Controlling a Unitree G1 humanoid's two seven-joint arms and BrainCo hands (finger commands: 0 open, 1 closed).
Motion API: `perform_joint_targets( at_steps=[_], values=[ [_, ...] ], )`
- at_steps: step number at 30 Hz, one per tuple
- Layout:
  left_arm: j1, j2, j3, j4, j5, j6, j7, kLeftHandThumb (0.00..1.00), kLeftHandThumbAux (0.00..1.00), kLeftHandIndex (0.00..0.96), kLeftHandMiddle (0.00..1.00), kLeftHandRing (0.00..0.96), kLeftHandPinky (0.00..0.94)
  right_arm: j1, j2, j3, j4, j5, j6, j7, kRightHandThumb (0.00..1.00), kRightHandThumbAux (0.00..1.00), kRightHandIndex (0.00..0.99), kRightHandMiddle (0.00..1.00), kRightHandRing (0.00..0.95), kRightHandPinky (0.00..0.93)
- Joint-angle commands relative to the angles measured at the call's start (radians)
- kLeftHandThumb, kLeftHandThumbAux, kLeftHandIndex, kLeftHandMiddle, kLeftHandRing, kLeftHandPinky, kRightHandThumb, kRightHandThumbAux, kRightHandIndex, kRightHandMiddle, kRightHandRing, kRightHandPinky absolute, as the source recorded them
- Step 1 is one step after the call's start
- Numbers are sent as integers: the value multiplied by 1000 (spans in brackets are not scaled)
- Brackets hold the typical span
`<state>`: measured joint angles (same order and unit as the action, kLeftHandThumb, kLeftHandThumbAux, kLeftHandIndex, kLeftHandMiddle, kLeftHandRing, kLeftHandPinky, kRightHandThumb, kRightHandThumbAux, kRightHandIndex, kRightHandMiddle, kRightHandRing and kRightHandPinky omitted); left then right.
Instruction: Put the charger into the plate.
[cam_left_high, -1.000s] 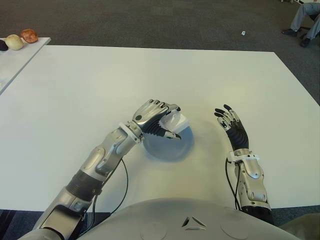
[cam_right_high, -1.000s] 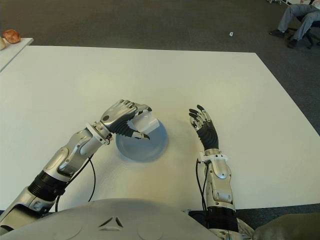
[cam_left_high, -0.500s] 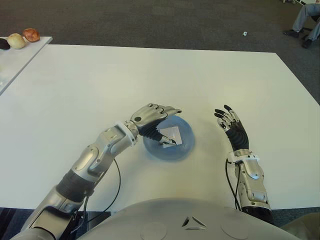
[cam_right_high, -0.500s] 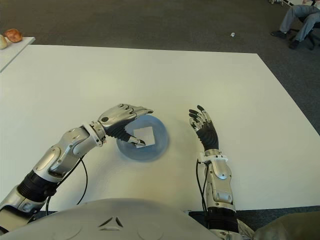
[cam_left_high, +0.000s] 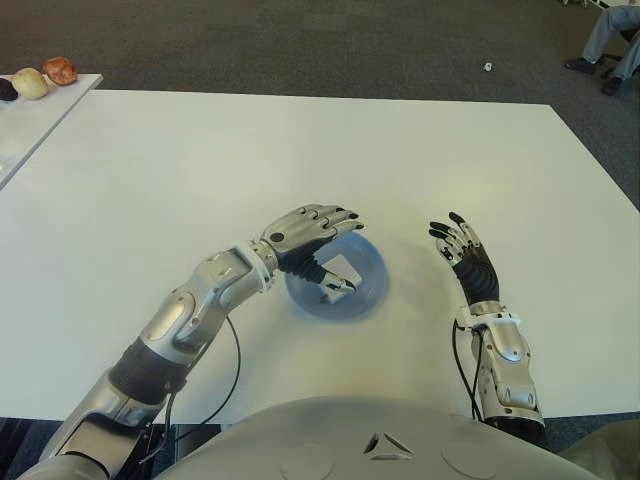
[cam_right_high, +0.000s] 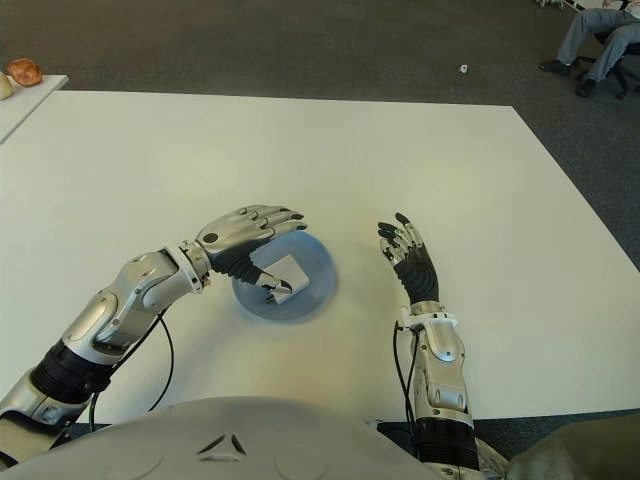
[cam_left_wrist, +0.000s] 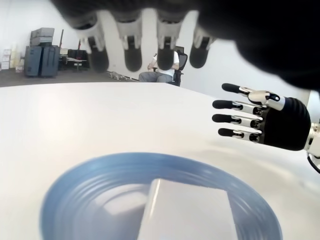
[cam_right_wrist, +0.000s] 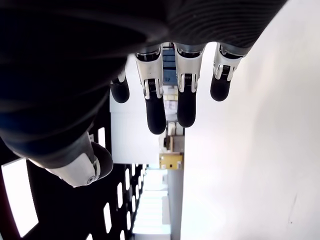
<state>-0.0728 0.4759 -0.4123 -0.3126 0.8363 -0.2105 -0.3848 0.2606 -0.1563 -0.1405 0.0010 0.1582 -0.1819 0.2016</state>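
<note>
Across the whole foreground spreads a white table (cam_left_high: 300, 140), with dark carpet beyond its far edge. Near the table's front middle sits a round blue plate (cam_left_high: 372, 290), shallow, with faint concentric rings visible in the left wrist view. Over the plate's left rim hovers the left hand (cam_left_high: 305, 235), palm down, fingers (cam_left_wrist: 133, 47) extended and loosely spread, gripping nothing; the thumb angles down toward the plate's centre. To the right of the plate, apart from it, the right hand (cam_left_high: 465, 255) shows with its fingers (cam_right_wrist: 156, 102) straight and spread, palm turned toward the plate, holding nothing. Lying inside the plate is the charger (cam_right_high: 283, 275), a small white block with flat faces and squared edges, tilted slightly, right by the left thumb tip; whether they touch cannot be told. At the table's far left, on a neighbouring surface, lie a few small rounded items (cam_left_high: 45, 75).
</note>
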Motion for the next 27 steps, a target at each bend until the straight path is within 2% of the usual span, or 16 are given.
perform_joint_targets(
  at_steps=[1,13,17,21,24,26,27],
  values=[
    [-3,2,-2,-10,13,18,-24,331,283,2,0,0,0,5,-7,-8,5,3,1,9,2,627,30,253,204,52],
    [-12,-3,16,-38,4,30,-13,333,312,23,0,0,0,7,-3,-11,8,4,-7,12,0,634,28,258,207,44],
    [-13,-24,36,-34,-24,32,16,310,343,29,0,0,0,7,-4,-10,11,-1,-18,13,0,630,31,259,210,33],
    [-11,-71,66,-7,-72,33,83,294,382,49,28,2,2,5,-7,-11,18,-2,-24,17,0,623,33,257,209,27],
    [-12,-130,98,39,-136,32,158,313,415,86,78,49,59,4,-8,-11,21,-3,-27,18,0,620,35,254,207,35],
    [-11,-161,112,60,-173,35,189,368,450,131,121,88,114,4,-8,-11,23,-3,-28,17,0,614,38,251,204,38],
    [-23,-186,129,91,-213,33,211,356,479,129,122,90,118,4,-7,-11,23,-5,-30,16,0,613,39,250,203,38]
  ],
)
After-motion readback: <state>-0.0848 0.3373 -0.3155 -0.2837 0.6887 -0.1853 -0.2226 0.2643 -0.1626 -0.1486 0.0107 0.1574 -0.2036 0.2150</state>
